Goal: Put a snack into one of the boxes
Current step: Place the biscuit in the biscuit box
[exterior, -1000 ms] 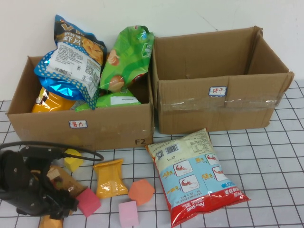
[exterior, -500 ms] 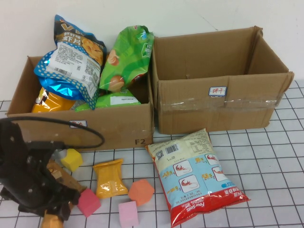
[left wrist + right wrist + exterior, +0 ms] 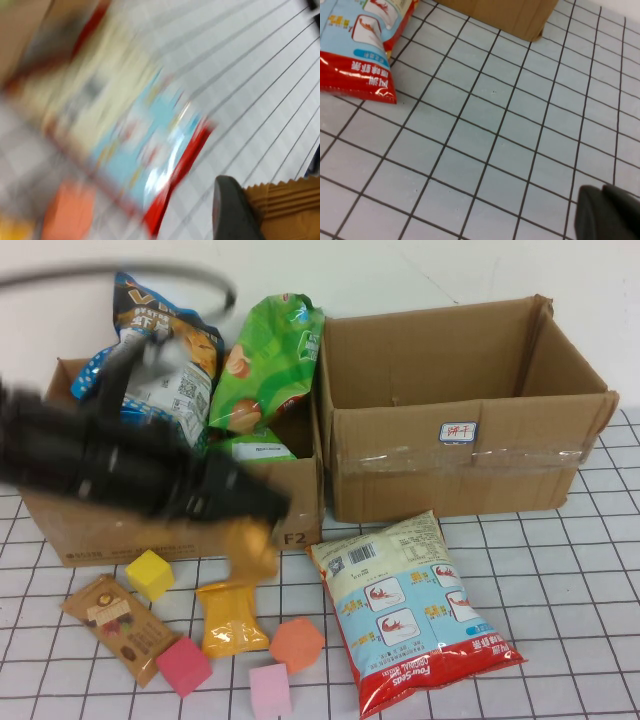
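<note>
My left gripper point(image 3: 262, 510) is raised in front of the left box point(image 3: 300, 515), blurred by motion. It is shut on an orange-brown snack packet point(image 3: 250, 546) that hangs below it. In the left wrist view the packet's serrated edge point(image 3: 287, 207) sits against one dark finger point(image 3: 232, 212). The left box holds several snack bags point(image 3: 270, 360). The right box point(image 3: 450, 475) looks empty. My right gripper point(image 3: 610, 214) is out of the high view; in its wrist view its fingers are together and empty above bare grid table.
A large red, white and blue shrimp chip bag point(image 3: 410, 610) lies in front of the right box. In front of the left box lie a yellow cube point(image 3: 149, 573), a brown packet point(image 3: 120, 625), a yellow packet point(image 3: 232, 618), an orange block point(image 3: 297, 644) and two pink cubes point(image 3: 183, 665).
My left arm has lifted from the front left of the table and swung right and up toward the boxes, carrying the orange-brown packet. The brown packet it covered now shows.
</note>
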You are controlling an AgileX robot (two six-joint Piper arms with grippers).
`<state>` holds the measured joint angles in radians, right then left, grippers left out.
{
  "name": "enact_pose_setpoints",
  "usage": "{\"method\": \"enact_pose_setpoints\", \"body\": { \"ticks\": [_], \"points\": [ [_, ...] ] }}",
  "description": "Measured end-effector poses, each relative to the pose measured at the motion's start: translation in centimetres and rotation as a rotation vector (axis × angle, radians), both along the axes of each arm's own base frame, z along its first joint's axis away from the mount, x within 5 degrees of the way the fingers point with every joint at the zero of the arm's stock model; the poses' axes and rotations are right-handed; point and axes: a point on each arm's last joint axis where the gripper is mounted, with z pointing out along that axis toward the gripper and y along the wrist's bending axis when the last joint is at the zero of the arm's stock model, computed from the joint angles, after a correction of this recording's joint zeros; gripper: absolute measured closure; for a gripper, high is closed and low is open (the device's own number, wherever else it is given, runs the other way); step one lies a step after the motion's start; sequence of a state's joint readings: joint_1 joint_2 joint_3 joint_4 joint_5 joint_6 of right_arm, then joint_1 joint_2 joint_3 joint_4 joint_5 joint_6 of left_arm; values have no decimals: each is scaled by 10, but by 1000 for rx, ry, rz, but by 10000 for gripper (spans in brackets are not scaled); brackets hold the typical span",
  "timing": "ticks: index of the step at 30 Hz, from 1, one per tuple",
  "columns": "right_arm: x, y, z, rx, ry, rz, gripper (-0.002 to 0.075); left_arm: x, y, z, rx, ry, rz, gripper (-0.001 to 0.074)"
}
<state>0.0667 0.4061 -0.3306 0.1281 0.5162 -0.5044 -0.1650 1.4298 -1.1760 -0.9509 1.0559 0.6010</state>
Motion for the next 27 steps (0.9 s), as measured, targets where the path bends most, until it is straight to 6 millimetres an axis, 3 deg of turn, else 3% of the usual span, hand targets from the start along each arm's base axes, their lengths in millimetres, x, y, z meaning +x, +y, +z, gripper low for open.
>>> {"method": "enact_pose_setpoints", "body": {
  "ticks": [7, 12, 17, 22, 27],
  "points": [
    [0, 0, 0, 0, 0, 0, 727, 16, -56, 65, -79, -396, -23, 435],
    [0, 0, 0, 2, 0, 0, 727, 46, -96, 78, -102, -609, 61, 435],
    [0, 0, 0, 2, 0, 0, 727, 89, -126, 57, -67, -729, 184, 435],
    [0, 0, 0, 4, 0, 0, 727, 133, -138, 14, 19, -780, 382, 435],
    [0, 0, 0, 4, 1, 0, 727, 150, -143, -20, 74, -752, 414, 435]
  ]
}}
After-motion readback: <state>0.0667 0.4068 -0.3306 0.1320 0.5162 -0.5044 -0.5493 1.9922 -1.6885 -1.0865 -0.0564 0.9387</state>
